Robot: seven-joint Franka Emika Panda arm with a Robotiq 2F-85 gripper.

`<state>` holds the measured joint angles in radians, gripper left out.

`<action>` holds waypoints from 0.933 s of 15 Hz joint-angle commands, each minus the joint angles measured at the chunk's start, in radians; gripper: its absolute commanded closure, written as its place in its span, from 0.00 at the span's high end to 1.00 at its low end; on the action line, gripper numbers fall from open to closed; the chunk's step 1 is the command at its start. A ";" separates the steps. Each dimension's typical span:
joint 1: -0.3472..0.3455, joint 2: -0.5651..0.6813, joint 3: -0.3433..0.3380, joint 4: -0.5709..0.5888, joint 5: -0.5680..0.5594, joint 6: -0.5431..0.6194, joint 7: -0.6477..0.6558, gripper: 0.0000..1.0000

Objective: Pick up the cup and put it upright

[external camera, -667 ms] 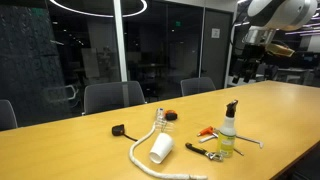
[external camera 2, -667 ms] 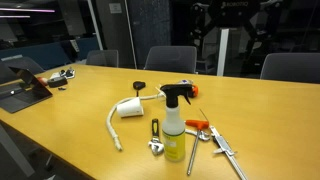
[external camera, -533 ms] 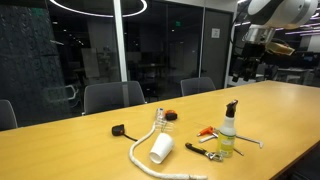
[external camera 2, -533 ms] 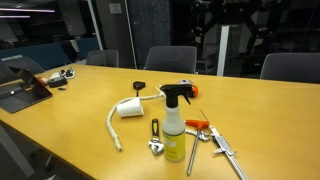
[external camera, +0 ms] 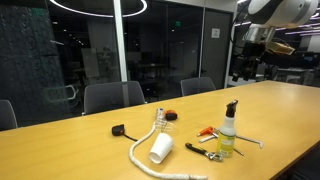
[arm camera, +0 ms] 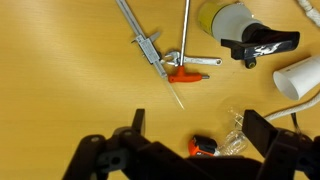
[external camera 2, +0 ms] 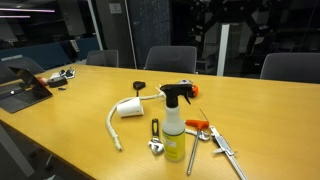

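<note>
The white cup lies on its side on the wooden table, close to a thick white rope; it also shows in an exterior view and at the right edge of the wrist view. My gripper is open and empty, high above the table. The arm's end and the gripper show in an exterior view, at the top right. Below the jaws lie a small orange-and-black object and a clear plastic piece.
A yellowish spray bottle with a black nozzle stands near a caliper, a metal rod and an orange tool. A small black object lies on the table. Office chairs line the far edge. An open laptop sits at one end.
</note>
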<state>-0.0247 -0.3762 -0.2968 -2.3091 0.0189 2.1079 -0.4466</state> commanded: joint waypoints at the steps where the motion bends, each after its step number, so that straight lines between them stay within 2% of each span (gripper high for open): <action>1: -0.023 0.003 0.021 0.002 0.010 -0.003 -0.007 1.00; 4: -0.029 0.003 0.028 -0.002 0.006 -0.007 0.010 1.00; 6: -0.043 0.004 0.047 0.005 -0.008 -0.023 0.072 1.00; 9: -0.071 -0.004 0.109 0.022 -0.029 -0.048 0.262 1.00; 14: -0.077 0.023 0.267 0.086 -0.084 -0.114 0.620 1.00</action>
<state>-0.0856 -0.3734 -0.1248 -2.2848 -0.0260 2.0560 -0.0224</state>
